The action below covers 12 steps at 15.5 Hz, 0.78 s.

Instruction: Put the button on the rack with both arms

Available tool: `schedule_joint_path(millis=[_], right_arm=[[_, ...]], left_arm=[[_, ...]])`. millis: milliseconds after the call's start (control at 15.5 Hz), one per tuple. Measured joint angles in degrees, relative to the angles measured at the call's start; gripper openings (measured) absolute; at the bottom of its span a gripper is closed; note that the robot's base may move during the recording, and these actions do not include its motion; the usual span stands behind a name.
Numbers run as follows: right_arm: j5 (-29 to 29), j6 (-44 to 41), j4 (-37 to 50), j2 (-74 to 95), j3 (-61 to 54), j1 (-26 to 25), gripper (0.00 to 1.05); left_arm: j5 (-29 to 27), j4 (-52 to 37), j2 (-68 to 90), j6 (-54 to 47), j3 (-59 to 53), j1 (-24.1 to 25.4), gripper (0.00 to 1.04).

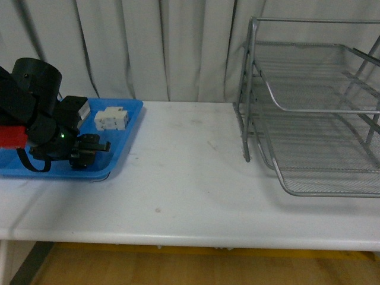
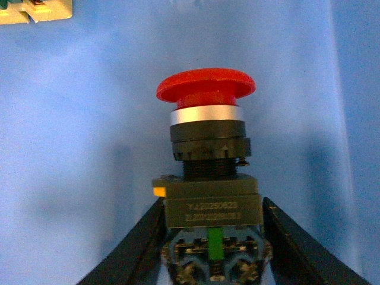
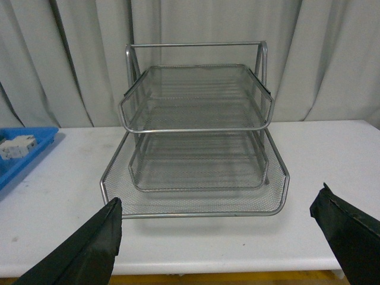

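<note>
Left gripper (image 1: 95, 147) clamped on the button (image 2: 206, 95) over the blue tray (image 1: 129, 124), far left on the table (image 1: 190, 190).
On my left wrist feed, its fingers (image 2: 136, 243) press both sides of the button's dark body, red cap pointing away from them. My right gripper (image 3: 219, 237) hangs spread wide and empty, facing the rack (image 3: 196, 127) standing at the right.
</note>
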<state>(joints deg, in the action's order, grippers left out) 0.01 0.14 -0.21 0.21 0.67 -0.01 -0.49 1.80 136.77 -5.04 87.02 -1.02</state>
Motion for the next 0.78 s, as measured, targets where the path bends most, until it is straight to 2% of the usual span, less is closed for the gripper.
schedule_joint_path(millis=[65, 129, 453, 776], right_arm=[[0.0, 0.0, 0.0, 0.0, 0.0, 0.0, 0.98], [0.0, 0.0, 0.0, 0.0, 0.0, 0.0, 0.98], [0.0, 0.0, 0.0, 0.0, 0.0, 0.0, 0.98], [0.0, 0.0, 0.0, 0.0, 0.0, 0.0, 0.98]], left_arm=[[-0.2, -0.5, -0.1, 0.0, -0.3, -0.2, 0.38], [-0.2, -1.4, -0.8, 0.0, -1.7, -0.3, 0.37], [2.0, -9.3, -10.7, 0.5, -14.2, -0.3, 0.37], [4.9, -19.6, -33.9, 0.3, -37.1, 1.2, 0.37]])
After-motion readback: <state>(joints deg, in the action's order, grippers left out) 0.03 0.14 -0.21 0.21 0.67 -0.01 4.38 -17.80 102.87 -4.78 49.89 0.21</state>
